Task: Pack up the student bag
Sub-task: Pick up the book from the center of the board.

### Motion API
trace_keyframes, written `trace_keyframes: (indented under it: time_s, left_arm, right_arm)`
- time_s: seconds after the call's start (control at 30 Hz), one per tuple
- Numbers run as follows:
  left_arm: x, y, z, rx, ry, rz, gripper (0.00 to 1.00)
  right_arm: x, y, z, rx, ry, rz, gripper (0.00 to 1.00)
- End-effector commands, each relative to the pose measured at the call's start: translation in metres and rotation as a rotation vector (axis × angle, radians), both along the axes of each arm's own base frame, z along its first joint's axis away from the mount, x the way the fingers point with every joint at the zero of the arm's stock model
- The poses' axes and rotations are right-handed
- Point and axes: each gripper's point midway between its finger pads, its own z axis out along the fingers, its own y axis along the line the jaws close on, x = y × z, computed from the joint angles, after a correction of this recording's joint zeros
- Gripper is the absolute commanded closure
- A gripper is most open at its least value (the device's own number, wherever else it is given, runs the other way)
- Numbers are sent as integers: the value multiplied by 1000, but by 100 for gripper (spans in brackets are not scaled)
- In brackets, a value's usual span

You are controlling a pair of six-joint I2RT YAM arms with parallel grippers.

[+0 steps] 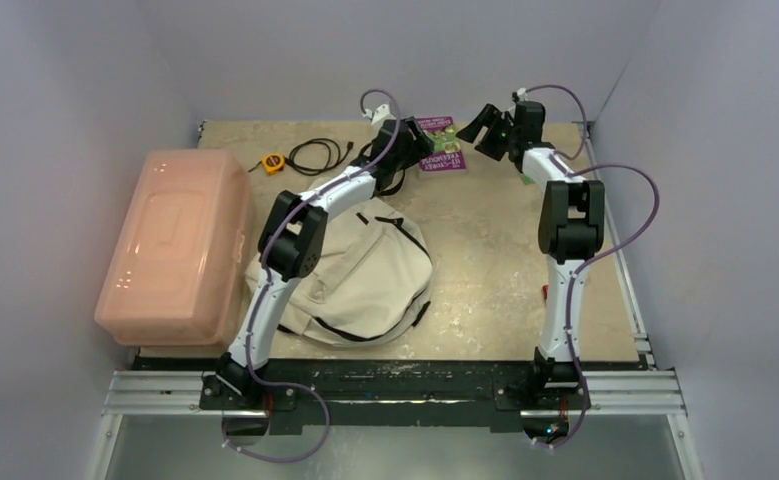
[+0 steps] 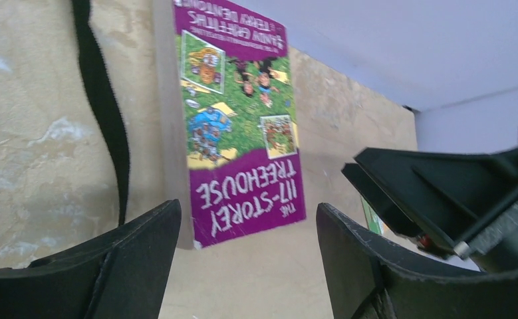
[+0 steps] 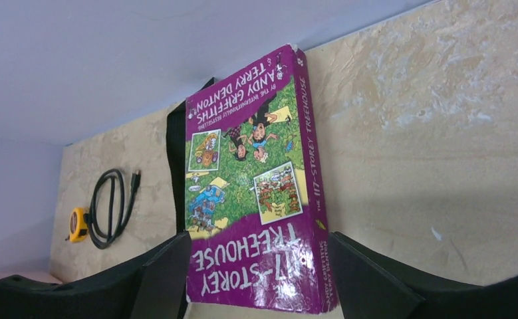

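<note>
Student bag [image 1: 350,275] lies soft and flat on the worktop [image 1: 485,290], close to where the arms are bolted on, partly under the left arm. A big pink box [image 1: 175,245] sits just beside it. At the far edge lies a purple book [image 1: 441,145]. The left fingers [image 2: 136,252] are wide open and hold nothing. The right fingers [image 3: 369,279] are wide open too, on the book's other side. I think the step is picking up the book. Next, one pair must close on it and carry it to the bag.
</note>
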Motion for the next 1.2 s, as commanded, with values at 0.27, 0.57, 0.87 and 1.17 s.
trace_keyframes:
  time_s: [0.27, 0.57, 0.87, 1.17]
  left_arm:
    - [37, -6, -8, -237, -4, 168, 40]
    - [35, -18, -21, -262, 57, 131, 39]
    - [27, -7, 11, -86, -99, 34, 30]
    - [30, 6, -1, -112, -58, 59, 33]
  right_arm:
    - [8, 11, 4, 27, -44, 87, 22]
    - [6, 14, -9, 52, -21, 89, 23]
    - [3, 18, -15, 70, -8, 104, 24]
    - [5, 20, -19, 104, 4, 96, 24]
